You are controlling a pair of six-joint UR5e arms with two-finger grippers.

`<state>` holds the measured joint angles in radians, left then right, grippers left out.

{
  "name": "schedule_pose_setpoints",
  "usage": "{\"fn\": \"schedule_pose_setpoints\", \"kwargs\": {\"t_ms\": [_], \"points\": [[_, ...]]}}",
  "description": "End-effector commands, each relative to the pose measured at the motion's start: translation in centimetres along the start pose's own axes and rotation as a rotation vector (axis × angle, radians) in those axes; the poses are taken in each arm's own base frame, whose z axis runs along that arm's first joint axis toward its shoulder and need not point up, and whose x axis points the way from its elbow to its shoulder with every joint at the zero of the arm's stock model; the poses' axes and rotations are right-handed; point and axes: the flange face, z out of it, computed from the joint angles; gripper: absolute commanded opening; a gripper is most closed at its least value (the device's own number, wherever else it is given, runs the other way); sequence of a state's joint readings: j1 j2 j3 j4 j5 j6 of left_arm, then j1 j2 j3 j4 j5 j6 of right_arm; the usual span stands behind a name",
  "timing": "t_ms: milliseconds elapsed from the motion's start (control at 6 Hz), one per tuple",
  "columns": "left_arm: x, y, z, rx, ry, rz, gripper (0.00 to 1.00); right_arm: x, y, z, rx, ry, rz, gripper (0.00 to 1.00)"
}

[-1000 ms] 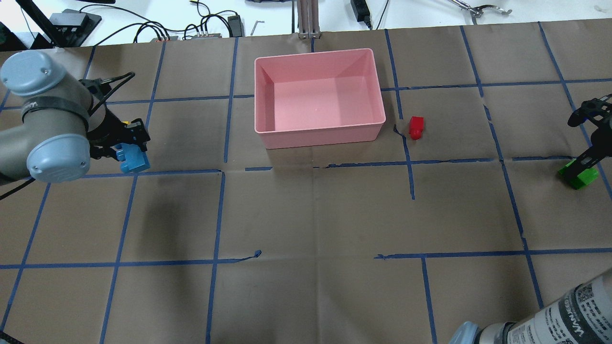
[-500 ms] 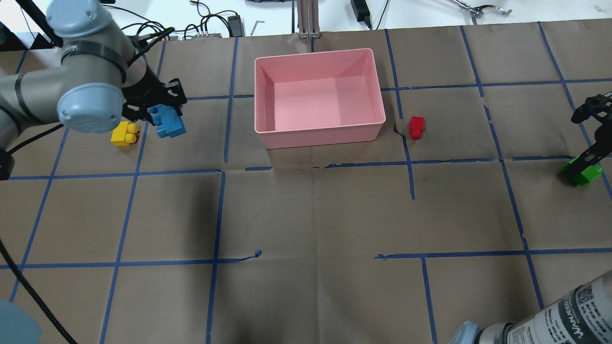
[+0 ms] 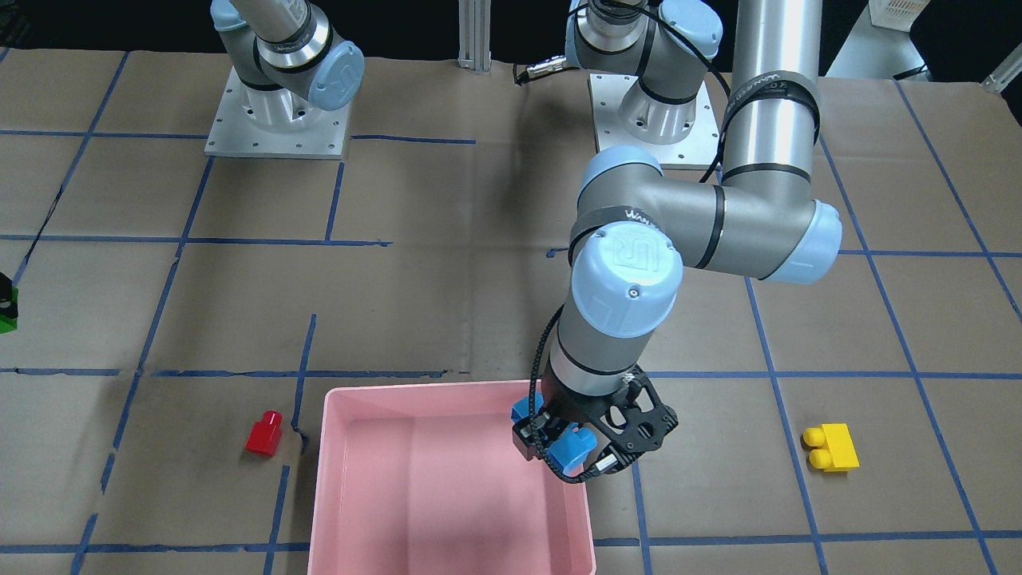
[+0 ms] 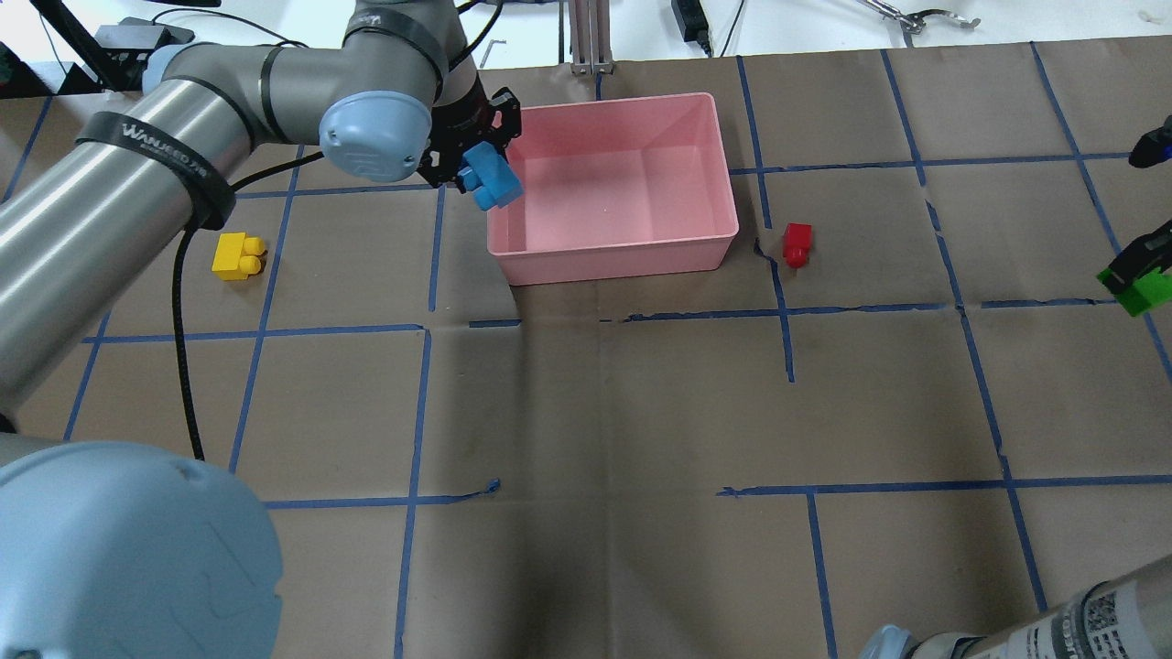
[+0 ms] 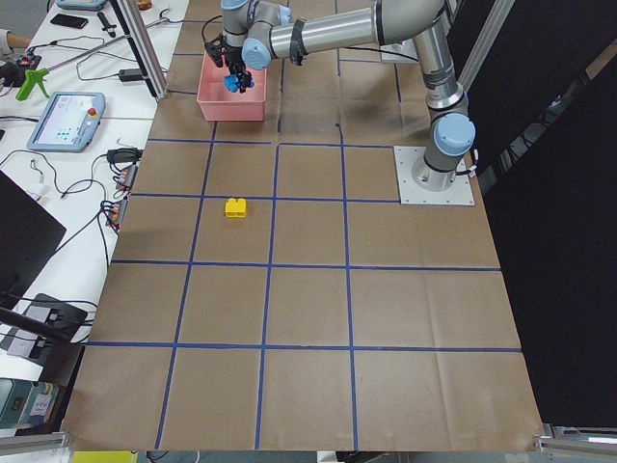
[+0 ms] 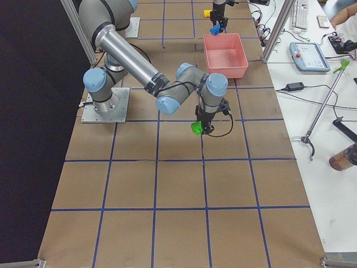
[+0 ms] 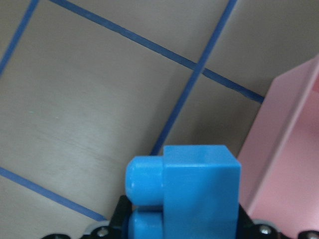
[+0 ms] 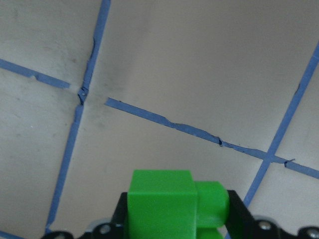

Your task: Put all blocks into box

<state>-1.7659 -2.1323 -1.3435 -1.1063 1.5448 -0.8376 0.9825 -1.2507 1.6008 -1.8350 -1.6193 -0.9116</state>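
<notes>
**Left gripper** (image 4: 473, 170): clenched on the blue block (image 4: 493, 180). In the overhead view the block is seen overlapping the box (image 4: 623, 257) at its left wall. In the front-facing view it is placed at the box corner nearest the robot on the left arm's side, partly over the pink floor. In the left wrist view the pink wall is shown just beside the block, with taped table (image 4: 604, 412) under the rest of it.

**Right gripper** (image 4: 1134, 270): closed on the green block (image 8: 164, 206). It is cut by the frame edge in the overhead view. It is shown whole only in the right-side view, held over the table, well apart from the box.

**Red block** (image 4: 797, 243): lying on the table near the box's right wall, apart from it, beside a blue tape line (image 4: 778, 293).

**Yellow block** (image 4: 236, 256): lying on the table well left of the box, studs turned toward it. The left forearm is seen passing above and behind it.

**Room:** a strip of table is left between each loose block and the box walls.
</notes>
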Motion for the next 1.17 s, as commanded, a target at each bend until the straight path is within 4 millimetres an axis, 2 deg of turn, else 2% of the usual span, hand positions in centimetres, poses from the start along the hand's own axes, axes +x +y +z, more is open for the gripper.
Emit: {"fn": "schedule_pose_setpoints", "kwargs": {"t_ms": [0,167,333,500,667,833,1000], "points": [[1.5,1.8,4.5,-0.037,-0.023,-0.002,0.10,-4.9,-4.2,-3.4,-0.017,-0.004,0.065,0.40],[2.0,2.6,6.2,-0.052,-0.038,0.017,0.99,-8.0,-6.1,-3.6,-0.017,0.005,0.099,0.40],[2.1,2.6,5.8,-0.048,-0.035,0.027,0.99,-11.0,-7.8,-4.1,-0.011,0.014,0.124,0.40],[2.0,2.7,4.0,-0.038,-0.026,0.029,0.99,-12.9,-9.0,-4.6,-0.002,0.024,0.151,0.40],[2.2,2.5,3.0,-0.027,-0.013,0.029,0.99,-15.7,-10.6,-5.2,0.012,0.035,0.187,0.40],[1.6,2.6,0.8,-0.005,0.007,0.065,0.99,-19.5,-13.5,-6.4,0.041,0.054,0.207,0.41],[-0.5,-0.4,-0.9,0.017,0.014,0.168,0.99,-24.0,-16.5,-6.2,0.051,0.059,0.248,0.41]]}}
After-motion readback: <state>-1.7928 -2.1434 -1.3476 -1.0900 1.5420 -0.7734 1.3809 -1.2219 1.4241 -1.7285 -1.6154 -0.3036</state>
